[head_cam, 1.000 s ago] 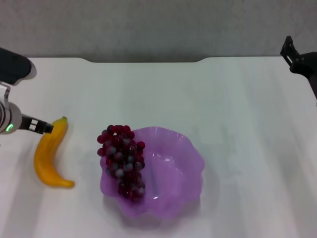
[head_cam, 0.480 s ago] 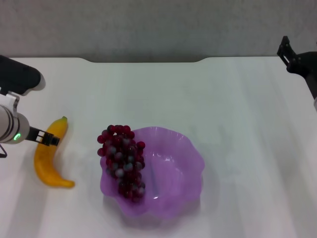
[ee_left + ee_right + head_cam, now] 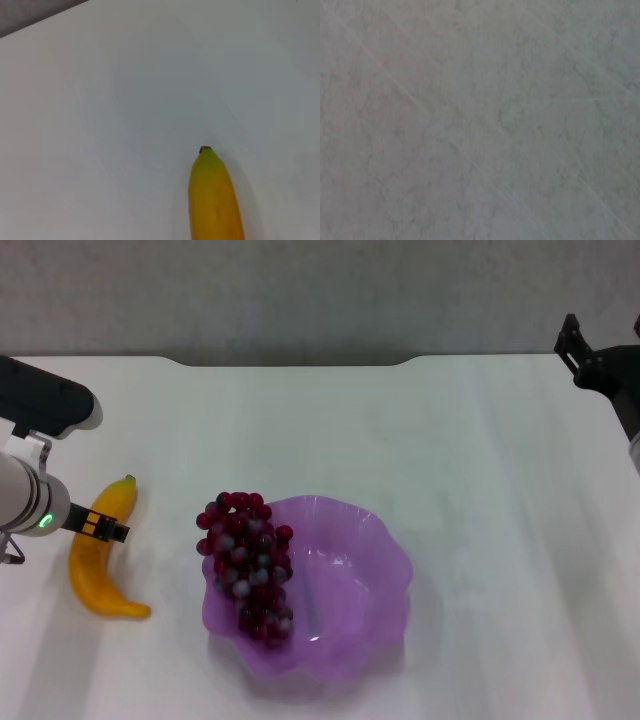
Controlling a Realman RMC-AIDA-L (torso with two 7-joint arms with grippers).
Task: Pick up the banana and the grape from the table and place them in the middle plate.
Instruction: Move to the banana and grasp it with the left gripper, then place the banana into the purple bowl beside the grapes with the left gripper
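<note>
The yellow banana (image 3: pixel 95 565) lies on the white table (image 3: pixel 450 440) at the left, its green tip pointing away from me. The left wrist view shows the banana's tip end (image 3: pixel 215 200). My left gripper (image 3: pixel 108 529) is over the upper middle of the banana, close to it. The bunch of dark red grapes (image 3: pixel 245 565) lies in the left side of the purple scalloped plate (image 3: pixel 360 580), its top hanging over the rim. My right gripper (image 3: pixel 572 340) is parked high at the far right edge of the table.
The table's far edge has a rounded notch (image 3: pixel 290 362), with a grey wall behind it. The right wrist view shows only a grey mottled surface.
My left gripper has moved along the banana from its green tip toward its middle, nearer to me. The right gripper has shifted slightly left. Banana, grapes and plate have not moved.
</note>
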